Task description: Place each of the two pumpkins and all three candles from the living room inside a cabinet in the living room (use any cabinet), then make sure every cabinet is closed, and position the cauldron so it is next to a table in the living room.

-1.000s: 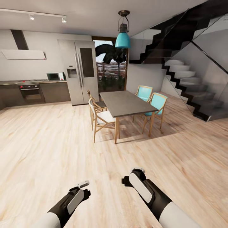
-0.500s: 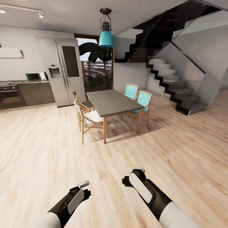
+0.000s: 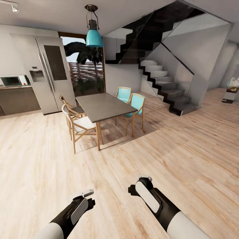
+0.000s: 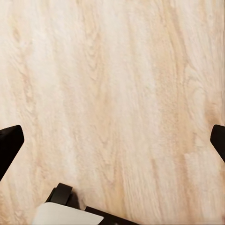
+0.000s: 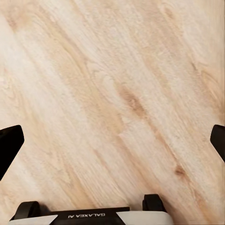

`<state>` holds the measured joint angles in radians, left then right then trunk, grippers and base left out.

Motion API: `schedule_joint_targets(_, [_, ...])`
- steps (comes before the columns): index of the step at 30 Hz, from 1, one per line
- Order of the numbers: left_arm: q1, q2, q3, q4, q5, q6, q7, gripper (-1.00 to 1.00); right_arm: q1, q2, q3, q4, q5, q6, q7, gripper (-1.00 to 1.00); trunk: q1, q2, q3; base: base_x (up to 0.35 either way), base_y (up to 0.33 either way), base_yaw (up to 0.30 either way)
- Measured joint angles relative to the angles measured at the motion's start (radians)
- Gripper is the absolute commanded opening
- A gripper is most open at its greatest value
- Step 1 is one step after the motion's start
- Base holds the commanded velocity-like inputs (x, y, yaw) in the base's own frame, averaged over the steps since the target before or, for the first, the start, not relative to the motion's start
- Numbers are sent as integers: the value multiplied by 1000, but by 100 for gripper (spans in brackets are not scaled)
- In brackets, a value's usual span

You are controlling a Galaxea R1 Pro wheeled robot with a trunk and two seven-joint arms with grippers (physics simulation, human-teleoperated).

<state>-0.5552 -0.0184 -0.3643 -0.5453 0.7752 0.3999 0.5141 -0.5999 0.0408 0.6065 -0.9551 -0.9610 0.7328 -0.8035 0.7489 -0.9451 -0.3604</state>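
closest to me i see my two arms held low over the wooden floor (image 3: 186, 159). the left gripper (image 4: 112, 140) has its fingertips far apart at the two edges of the left wrist view, so its jaws are open and there is nothing between them, only floor planks below. the right gripper (image 5: 112, 140) looks the same in the right wrist view: jaws wide open, nothing held, bare planks under it. in the head view both grippers hang in front of the body, the left one a little lower than the right one.

further away stands the dining table (image 3: 99, 106) with a grey top, two pale wooden chairs (image 3: 78, 124) on one side and two turquoise chairs (image 3: 132, 103) on the other side. a turquoise lamp (image 3: 94, 38) hangs above it. behind are the fridge (image 3: 49, 76), a piece of kitchen counter with a microwave (image 3: 11, 80), and the dark staircase (image 3: 162, 79). far at the right edge there is a small object on a mostly black stand (image 3: 230, 94); it is too small to say what it is.

i see no pumpkin, candle, cabinet or cauldron from here, so i cannot say where they are. i judge that i am on the way through the house with empty hands. how much of the task is done, these views do not tell me.
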Motion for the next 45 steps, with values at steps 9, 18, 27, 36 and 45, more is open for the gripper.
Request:
schedule_joint_targets(9, [0, 0, 0, 0, 0, 0, 0, 100, 0, -1, -1, 0, 0, 1, 0, 100, 0, 0, -7, 0, 0, -261])
schedule_joint_targets(18, [0, 0, 0, 0, -1, 0, 0, 100, 0, 2, -2, 3, 0, 0, 1, 100, 0, 0, -15, 0, 0, -248])
schedule_joint_targets(27, [0, -1, -5, 0, 0, 0, 0, 100, 0, 8, -1, 23, -67, -2, 15, 100, 0, 0, -24, 0, 0, -232])
schedule_joint_targets(36, [0, -1, -6, 0, 0, 0, 0, 100, 0, 8, 0, 28, -85, -2, 18, 100, 0, 0, -34, 0, 0, -221])
schedule_joint_targets(45, [0, -1, -6, 1, 0, 0, 0, 100, 0, 7, 0, 28, -86, -2, 18, 100, 0, 0, -44, 0, 0, -221])
